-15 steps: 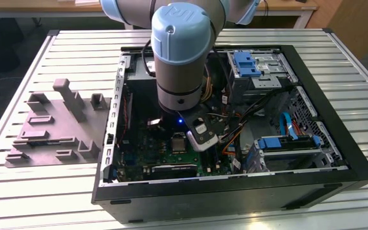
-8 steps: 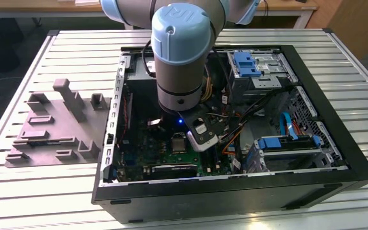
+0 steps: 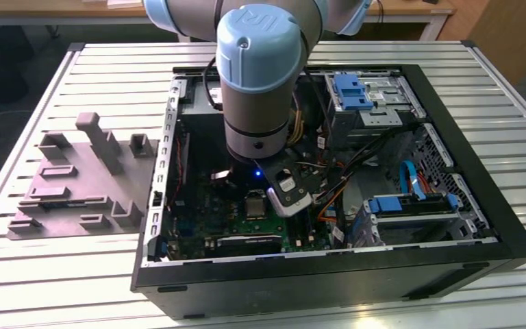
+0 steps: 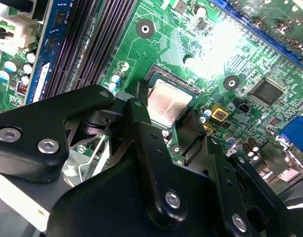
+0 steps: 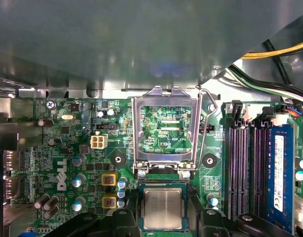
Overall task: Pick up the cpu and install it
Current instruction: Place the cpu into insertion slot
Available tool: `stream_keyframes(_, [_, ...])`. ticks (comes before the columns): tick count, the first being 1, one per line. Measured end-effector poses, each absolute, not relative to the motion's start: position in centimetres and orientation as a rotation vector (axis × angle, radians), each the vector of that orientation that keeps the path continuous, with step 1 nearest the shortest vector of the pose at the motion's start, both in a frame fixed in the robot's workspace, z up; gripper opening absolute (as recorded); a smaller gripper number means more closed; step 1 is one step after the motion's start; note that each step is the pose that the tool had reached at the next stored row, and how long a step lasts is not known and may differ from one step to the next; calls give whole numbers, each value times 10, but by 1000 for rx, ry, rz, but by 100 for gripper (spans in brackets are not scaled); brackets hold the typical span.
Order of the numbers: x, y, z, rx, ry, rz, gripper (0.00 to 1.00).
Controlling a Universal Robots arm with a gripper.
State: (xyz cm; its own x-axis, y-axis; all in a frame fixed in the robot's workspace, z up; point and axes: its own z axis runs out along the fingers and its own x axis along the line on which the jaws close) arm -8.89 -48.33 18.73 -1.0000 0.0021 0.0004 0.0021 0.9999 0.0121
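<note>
Pincer point(image 4: 166, 121) closed on the cpu point(image 5: 163, 207) — lying flat, square, metal face up.

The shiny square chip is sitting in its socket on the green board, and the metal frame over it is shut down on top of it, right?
Not quite. The cpu does sit in its socket on the motherboard, but the metal frame is flipped open, standing clear of the chip, as the first wrist view shows.

**Grey-and-blue arm, black gripper**

The robot arm point(image 3: 258, 89) has fat silver-grey cylindrical joints with pale blue caps, one embossed with a logo. A small blue light glows near its wrist. The matte black gripper point(image 4: 164, 116) has angular linkage plates pinned by silver screws.
</note>
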Motion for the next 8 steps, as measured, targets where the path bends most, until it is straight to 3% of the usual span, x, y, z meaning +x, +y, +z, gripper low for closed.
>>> stream_keyframes(8, [-89,-483,188,-3,-3141,-19,47])
